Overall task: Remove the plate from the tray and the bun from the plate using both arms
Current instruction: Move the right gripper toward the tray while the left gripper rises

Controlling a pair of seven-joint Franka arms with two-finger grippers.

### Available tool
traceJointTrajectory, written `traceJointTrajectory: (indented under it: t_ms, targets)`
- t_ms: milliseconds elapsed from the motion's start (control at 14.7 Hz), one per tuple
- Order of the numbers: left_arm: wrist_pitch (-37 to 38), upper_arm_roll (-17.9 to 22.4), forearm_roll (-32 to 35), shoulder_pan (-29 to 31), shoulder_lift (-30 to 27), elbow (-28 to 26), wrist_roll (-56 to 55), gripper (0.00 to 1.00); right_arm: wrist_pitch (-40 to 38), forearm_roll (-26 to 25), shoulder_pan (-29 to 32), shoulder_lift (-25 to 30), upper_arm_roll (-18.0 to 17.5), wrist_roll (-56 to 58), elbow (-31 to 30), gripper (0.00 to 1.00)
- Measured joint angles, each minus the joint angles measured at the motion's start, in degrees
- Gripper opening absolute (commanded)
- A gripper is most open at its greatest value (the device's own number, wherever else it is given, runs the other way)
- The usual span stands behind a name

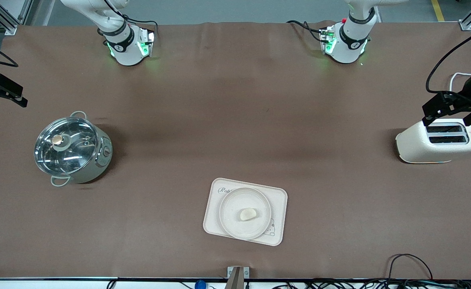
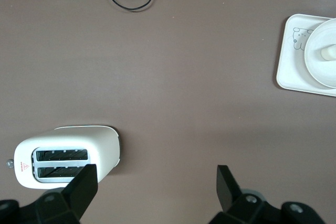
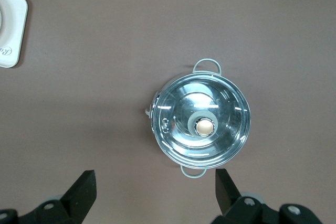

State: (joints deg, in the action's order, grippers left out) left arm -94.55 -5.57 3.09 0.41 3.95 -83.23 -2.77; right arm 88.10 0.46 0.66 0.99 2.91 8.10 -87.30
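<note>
The round cream plate [image 1: 230,206] lies on the rectangular cream tray [image 1: 279,237], near the table's front edge in the middle. The small pale bun [image 1: 247,214] lies on the plate. The plate [image 2: 318,59], the bun [image 2: 329,52] and the tray [image 2: 290,64] also show at the edge of the left wrist view. My left gripper [image 1: 447,119] [image 2: 156,182] is open and empty, held over the table beside the toaster at the left arm's end. My right gripper [image 1: 2,101] [image 3: 155,184] is open and empty, held over the table near the pot at the right arm's end.
A cream two-slot toaster [image 1: 436,150] [image 2: 68,150] stands at the left arm's end. A steel pot with a glass lid [image 1: 69,148] [image 3: 199,124] stands at the right arm's end. A corner of the tray [image 3: 10,30] shows in the right wrist view. Cables [image 1: 410,269] lie along the front edge.
</note>
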Motion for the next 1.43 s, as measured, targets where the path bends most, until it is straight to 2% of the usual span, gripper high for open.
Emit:
traceJointTrajectory:
  t_ms: [408,680,816,951,1155,1427]
  targets:
    - [0.3,-0.2,0.0,-0.2,0.0,0.0,-0.7,1.0,0.7,0.6,-4.0,0.0,-0.2,-0.3,0.3,1.0]
    - [1.6,-0.3,-0.1,-0.3,0.0,-0.1,-0.9,1.0,4.6,7.4,-4.0,-2.2,0.0,-0.3,0.3,1.0]
    - [2.4,-0.8,-1.7,-0.5,0.2,-0.5,-2.5,1.0,7.1,7.9,-4.4,-5.0,-0.2,-0.2,0.3,1.0]
    - [1.7,-3.0,-4.7,-0.9,1.3,-1.1,-6.3,1.0,11.1,7.9,-6.4,-9.0,-0.3,-0.5,0.3,1.0]
    - [-0.1,-7.9,-5.1,-2.1,4.0,-1.2,-14.0,1.0,16.5,7.9,-11.7,-16.0,-0.5,-8.5,1.2,1.0]
    - [-0.5,-9.1,-5.1,-2.6,3.3,-0.4,-17.2,1.0,22.5,8.6,-16.9,-22.1,-0.6,-20.1,2.4,1.0]
